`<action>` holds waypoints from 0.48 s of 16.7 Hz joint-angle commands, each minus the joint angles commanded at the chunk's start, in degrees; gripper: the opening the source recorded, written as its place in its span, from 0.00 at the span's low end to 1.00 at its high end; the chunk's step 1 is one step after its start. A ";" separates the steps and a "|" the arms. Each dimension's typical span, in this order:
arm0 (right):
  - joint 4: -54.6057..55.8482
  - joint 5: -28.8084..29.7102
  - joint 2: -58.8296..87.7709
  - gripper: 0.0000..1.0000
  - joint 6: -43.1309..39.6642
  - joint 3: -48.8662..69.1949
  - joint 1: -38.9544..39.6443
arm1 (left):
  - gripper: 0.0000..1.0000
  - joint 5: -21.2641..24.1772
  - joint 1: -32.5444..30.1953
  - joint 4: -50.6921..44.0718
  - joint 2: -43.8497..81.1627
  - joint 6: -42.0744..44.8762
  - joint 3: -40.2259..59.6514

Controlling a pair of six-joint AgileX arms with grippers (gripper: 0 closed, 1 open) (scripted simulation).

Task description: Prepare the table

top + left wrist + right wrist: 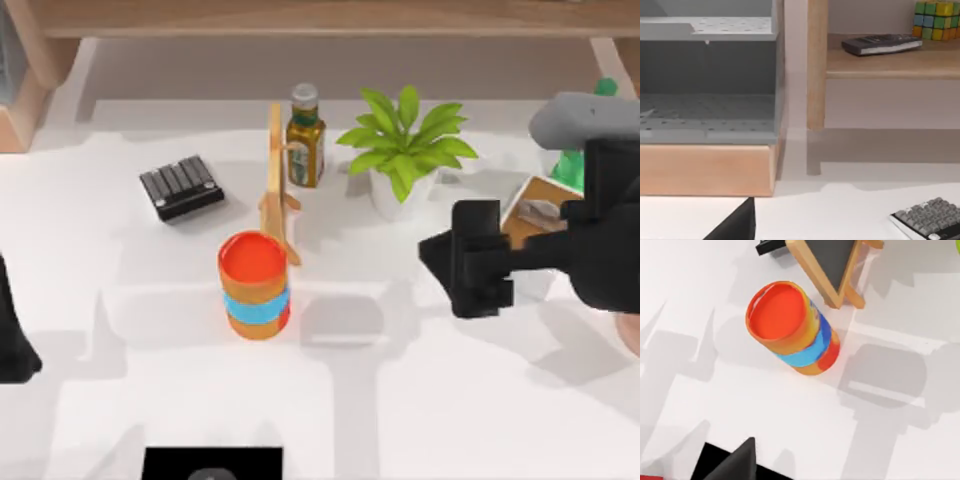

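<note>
The white surface (400, 400) spreads under everything in the top view and runs from the near edge back to the light wooden shelf (300, 15).

The right gripper (450, 262) hangs over the surface's right half, its fingers pointing toward the left side. I cannot tell whether they are open or closed, and nothing shows between them. Well ahead of the fingers, across a bare stretch of surface, stands an orange cup (255, 285) with a blue band and a red inside, upright. In the right wrist view the cup (792, 327) sits beyond one dark fingertip (737, 460), apart from it. Just behind the cup stands a small wooden easel (277, 185), close to it. Farther back from the fingers are a dark bottle (305, 140) with a grey cap and a potted green plant (405, 150) in a white pot. A black keypad (182, 187) lies farthest from the right fingers, past the easel.

The left gripper (12, 335) is parked at the surface's left edge, and I cannot tell its fingers' state either. In the left wrist view, a grey keypad (930, 217) lies on the surface near the one visible finger (735, 225). Beyond that finger the wooden shelf carries a remote (882, 44) and a coloured cube (937, 20).
</note>
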 joint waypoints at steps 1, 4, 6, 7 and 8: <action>2.14 -0.34 -3.32 1.00 -1.72 -3.06 -2.49 | 1.00 0.00 0.00 0.00 0.00 0.00 0.00; 8.82 -1.31 -12.19 1.00 -6.05 -11.73 -10.02 | 1.00 0.00 0.00 0.00 0.00 0.00 0.00; 13.43 -1.98 -17.31 1.00 -8.27 -17.08 -14.99 | 1.00 0.00 0.00 0.00 0.00 0.00 0.00; 15.83 -2.38 -19.47 1.00 -9.10 -19.55 -17.45 | 1.00 0.00 0.00 0.00 0.00 0.00 0.00; 18.27 -2.80 -21.53 1.00 -9.85 -21.96 -19.89 | 1.00 0.00 0.00 0.00 0.00 0.00 0.00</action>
